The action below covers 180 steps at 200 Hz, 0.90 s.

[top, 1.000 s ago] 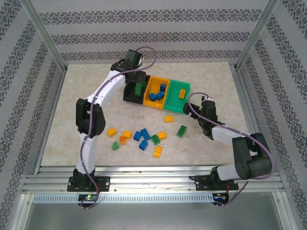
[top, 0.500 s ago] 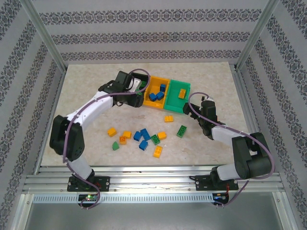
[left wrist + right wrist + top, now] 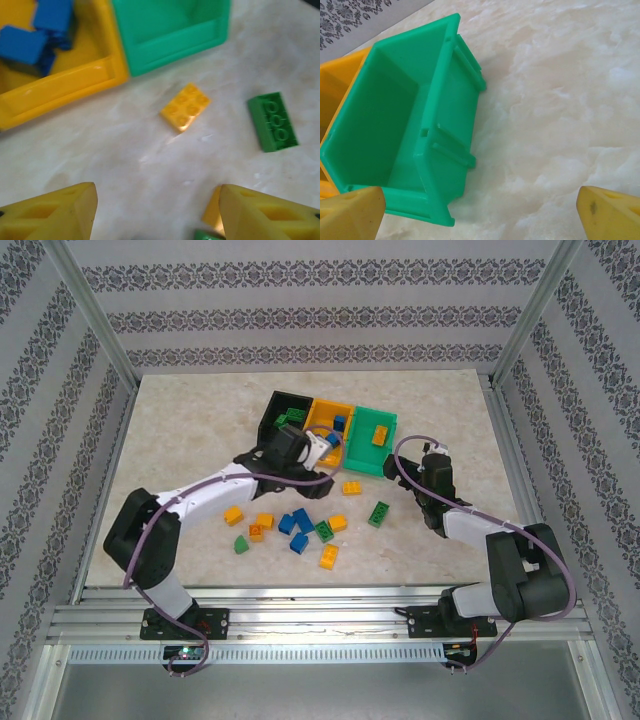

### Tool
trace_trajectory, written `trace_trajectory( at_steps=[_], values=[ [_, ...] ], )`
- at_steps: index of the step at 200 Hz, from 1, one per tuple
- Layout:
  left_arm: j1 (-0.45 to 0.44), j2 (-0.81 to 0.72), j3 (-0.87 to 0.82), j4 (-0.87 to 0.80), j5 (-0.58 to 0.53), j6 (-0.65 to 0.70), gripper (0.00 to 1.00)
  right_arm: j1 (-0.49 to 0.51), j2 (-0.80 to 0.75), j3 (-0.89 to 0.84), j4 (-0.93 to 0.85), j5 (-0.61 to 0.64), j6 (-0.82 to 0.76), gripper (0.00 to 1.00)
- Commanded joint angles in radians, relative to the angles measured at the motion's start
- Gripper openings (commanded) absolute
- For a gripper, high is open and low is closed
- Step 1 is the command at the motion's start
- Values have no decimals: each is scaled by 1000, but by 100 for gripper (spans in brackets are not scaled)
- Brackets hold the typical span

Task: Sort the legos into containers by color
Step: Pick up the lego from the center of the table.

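Note:
Three containers stand in a row: a black bin point(image 3: 283, 410) with green legos point(image 3: 291, 418), a yellow-orange bin point(image 3: 322, 432) with blue legos point(image 3: 336, 426), and a green bin point(image 3: 368, 430) with an orange brick point(image 3: 379, 436). Loose legos lie in front: a yellow brick point(image 3: 352, 487) point(image 3: 185, 106), a green brick point(image 3: 379, 513) point(image 3: 273, 121), and a mixed cluster point(image 3: 300, 530). My left gripper point(image 3: 325, 452) point(image 3: 157, 215) hangs open and empty just in front of the yellow-orange bin point(image 3: 60, 85). To the right of the green bin point(image 3: 410, 125), my right gripper point(image 3: 427, 454) point(image 3: 480, 220) is open and empty.
Aluminium frame posts and patterned walls enclose the marble tabletop point(image 3: 180, 430). More yellow bricks point(image 3: 233, 515) and a green sloped piece point(image 3: 240, 544) lie at the cluster's left. Bare marble stretches right of the green bin point(image 3: 560, 100).
My left arm has swung down from above the black bin to low over the table in front of the bins. The right arm has barely shifted.

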Motion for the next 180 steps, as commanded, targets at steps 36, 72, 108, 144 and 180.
trace_trajectory(
  at_steps=[36,72,108,144,180],
  values=[
    [-153,160,65,146,11,-67,65,-10,-87,-30,-6,31,-14,98],
    [-223,250,124,153,-32,-135,67,-17,-104,-39,-5,36,-11,98],
    [-254,293,142,175,-66,-238,67,-20,-143,-61,-2,56,-11,98],
    [-267,325,171,164,-96,-305,69,-24,-159,-71,-2,62,-8,98],
    [-284,361,222,128,-88,-328,70,-27,-151,-68,-2,56,-5,98]
  ],
)
